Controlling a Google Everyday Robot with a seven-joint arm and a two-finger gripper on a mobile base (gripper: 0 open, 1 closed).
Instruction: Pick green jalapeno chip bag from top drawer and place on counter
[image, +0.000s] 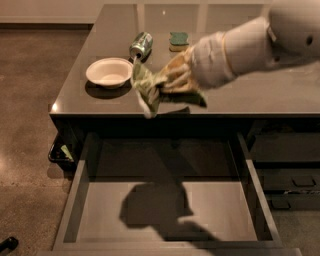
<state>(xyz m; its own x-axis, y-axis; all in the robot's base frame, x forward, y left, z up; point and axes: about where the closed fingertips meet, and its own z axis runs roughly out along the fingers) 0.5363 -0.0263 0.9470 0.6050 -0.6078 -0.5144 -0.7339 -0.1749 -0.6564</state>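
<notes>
My gripper (167, 87) is shut on the green jalapeno chip bag (146, 89), a crinkled light-green and white bag that hangs from the fingers above the counter's front edge. The white arm reaches in from the upper right. The counter (260, 95) is a glossy dark grey-brown top. The top drawer (165, 210) stands pulled open below it, with a bare grey bottom that carries the arm's shadow.
On the counter stand a white bowl (109, 72) at the left, a green soda can (141, 45) lying on its side, and a green-topped yellow sponge (178, 40). Narrower dark drawers with handles (290, 180) are at the right. Brown floor lies at the left.
</notes>
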